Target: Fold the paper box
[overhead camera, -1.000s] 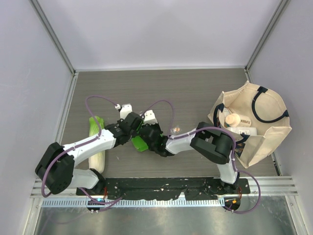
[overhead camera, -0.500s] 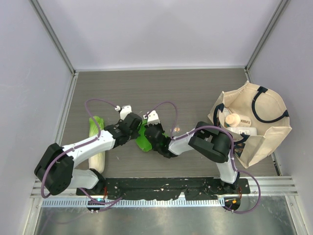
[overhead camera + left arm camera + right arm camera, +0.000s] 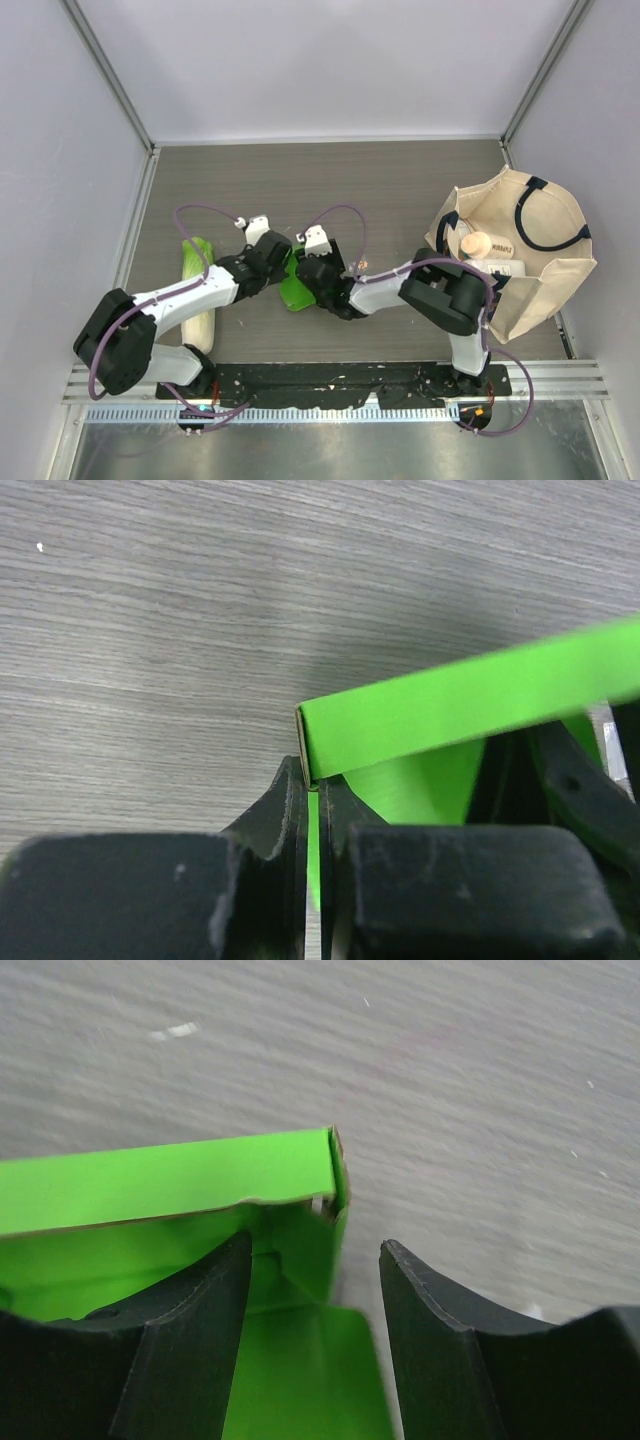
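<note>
Mid-table, between the two wrists: the paper box (image 3: 293,288), bright green and partly folded up, lies where both arms meet.
Left gripper (image 3: 313,780): jaws pressed together on a thin green panel of the paper box. The panel runs edge-on down the slit between the fingers.
Left wrist view: one long green wall of the box starts right at the fingertips and slants off toward the upper right. Its cut end shows a brown cardboard edge. More green shows below the wall.
Right gripper (image 3: 315,1250): jaws stand well apart with nothing clamped between them.
Right fingers: one finger (image 3: 190,1340) lies over the inside of the box. The other (image 3: 450,1360) is over bare table, just beside the box.
Right wrist view: a folded-up wall ends in a corner just ahead of the gap between the fingers. A flat green flap lies below that gap.
Box against table: cannot tell whether its underside rests on the surface or is held slightly off it.
Table (image 3: 380,190): grey wood-grain.
Cabbage (image 3: 200,328): long, pale green and white, lying left of the box. The left forearm crosses above it.
Tote bag (image 3: 545,280): beige with dark handles, standing open at the right side, well apart from the box.
Bottle (image 3: 487,246): white with a tan cap, lying inside the tote bag.
</note>
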{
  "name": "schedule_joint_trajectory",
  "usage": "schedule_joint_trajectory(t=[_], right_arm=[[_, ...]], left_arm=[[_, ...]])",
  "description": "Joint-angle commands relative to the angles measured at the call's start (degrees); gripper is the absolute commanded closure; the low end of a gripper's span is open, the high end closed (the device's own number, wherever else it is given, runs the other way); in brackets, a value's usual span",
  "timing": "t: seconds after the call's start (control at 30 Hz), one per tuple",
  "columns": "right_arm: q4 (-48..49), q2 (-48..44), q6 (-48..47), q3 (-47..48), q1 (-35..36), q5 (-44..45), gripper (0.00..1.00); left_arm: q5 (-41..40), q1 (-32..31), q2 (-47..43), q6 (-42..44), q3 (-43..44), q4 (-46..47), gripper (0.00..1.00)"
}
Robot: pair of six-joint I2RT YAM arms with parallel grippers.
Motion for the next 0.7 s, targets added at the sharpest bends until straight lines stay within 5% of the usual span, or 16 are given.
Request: schedule_joint_trajectory(t=[0.0,0.27,0.47,0.67], right_arm=[[-19.7,-14.0,9.7,-4.4,-0.1,-4.6,0.37],[-44.0,-36.6,18.5,-10.3,-1.8,-18.4,0.27],[-41.3,-42.2,28.8,-14.6,-8.8,-38.8,0.27],[-29.9,-40.5,40.2,-18.3,-14.8,-45.8,0.28]], left_arm=[[-2.8,0.5,1.8,-1.4,1.0,2.4,1.00],[-1.0,0.6,3.3,-1.1,1.0,2.4,1.00],[2.3,0.7,0.4,-0.7,0.4,1.0,1.00],[6.3,1.1,-1.1,-1.9,0.3,0.2,1.00]])
